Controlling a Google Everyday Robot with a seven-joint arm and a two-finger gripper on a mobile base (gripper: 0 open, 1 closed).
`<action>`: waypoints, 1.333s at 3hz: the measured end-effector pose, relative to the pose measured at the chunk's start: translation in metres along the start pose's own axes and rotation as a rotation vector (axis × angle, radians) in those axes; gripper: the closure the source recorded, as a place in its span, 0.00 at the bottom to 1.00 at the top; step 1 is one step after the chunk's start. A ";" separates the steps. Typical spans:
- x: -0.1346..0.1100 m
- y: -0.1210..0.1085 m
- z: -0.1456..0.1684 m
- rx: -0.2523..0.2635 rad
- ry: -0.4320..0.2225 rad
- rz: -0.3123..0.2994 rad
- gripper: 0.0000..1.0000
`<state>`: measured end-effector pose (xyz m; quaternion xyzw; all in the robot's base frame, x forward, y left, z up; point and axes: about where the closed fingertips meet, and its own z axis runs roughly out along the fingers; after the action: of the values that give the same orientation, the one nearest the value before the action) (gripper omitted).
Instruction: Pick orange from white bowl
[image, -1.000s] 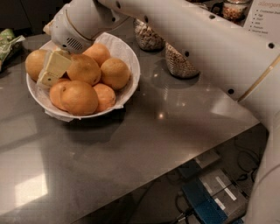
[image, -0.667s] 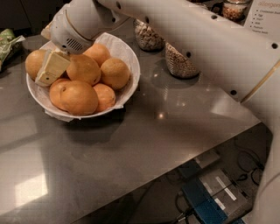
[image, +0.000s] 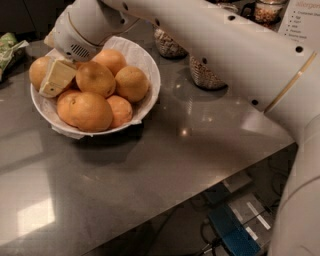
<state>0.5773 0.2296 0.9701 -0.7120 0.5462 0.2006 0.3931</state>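
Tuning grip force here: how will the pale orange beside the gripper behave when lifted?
The orange looks round and firm, so it probably keeps its shape but could roll if nudged. It rests on other oranges in the bowl, so neighbours may shift. The gripper is in the bowl, beside it.

Your unit, one arm (image: 225, 55): white casing, small dark dots, and a gold band near the right. It rises along the right edge of your view, bends, then runs leftward across the top. Your wrist (image: 82, 32): rounded housing with a vent grille, upper left. Your gripper (image: 56, 80): cream-coloured, angled down-left beneath the wrist, dipped inside the white bowl (image: 154, 75).
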 end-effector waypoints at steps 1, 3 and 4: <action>0.006 -0.004 0.014 -0.008 0.041 -0.004 0.23; 0.011 -0.003 0.037 -0.044 0.082 -0.012 0.26; 0.012 -0.002 0.047 -0.065 0.092 -0.014 0.43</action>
<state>0.5896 0.2587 0.9332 -0.7367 0.5517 0.1827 0.3457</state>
